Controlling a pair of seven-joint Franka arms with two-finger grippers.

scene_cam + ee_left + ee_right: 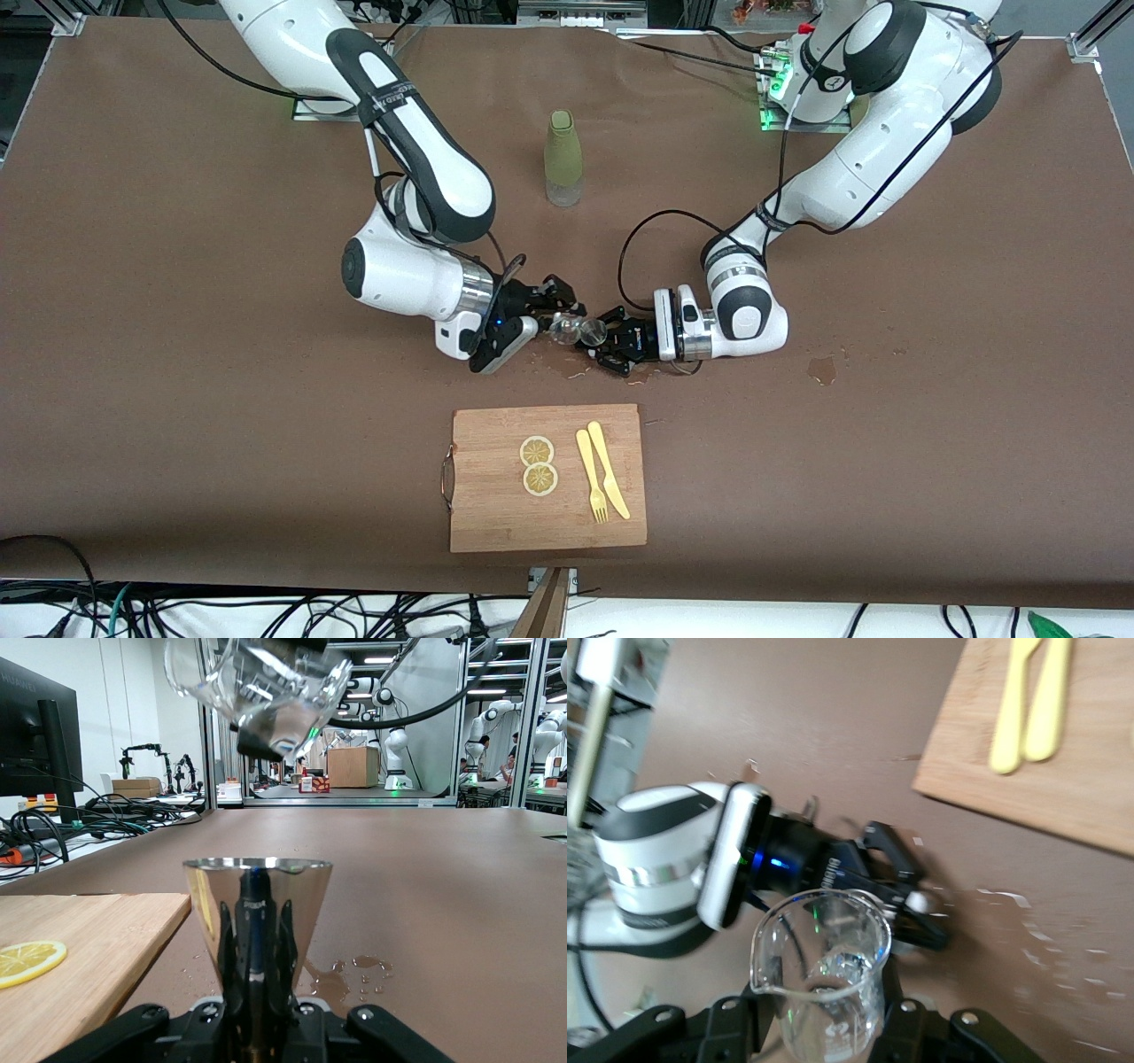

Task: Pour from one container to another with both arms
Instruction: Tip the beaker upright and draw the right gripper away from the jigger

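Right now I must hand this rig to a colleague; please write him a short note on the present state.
Right gripper: shut on the clear glass beaker, tilted over the steel cup.
Left gripper: shut on the shiny conical steel cup, upright, low over the brown table.
Both meet near the table's middle, farther from the front camera than the wooden cutting board.
Done: both containers gripped, beaker tipped; drops spilled on the table.
Left: whether liquid reached the cup cannot be seen; finish pouring, set both down.

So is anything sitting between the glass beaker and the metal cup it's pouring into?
Nothing visible. The right gripper holds the glass beaker tilted over the metal cup in the left gripper, with only open air between them.
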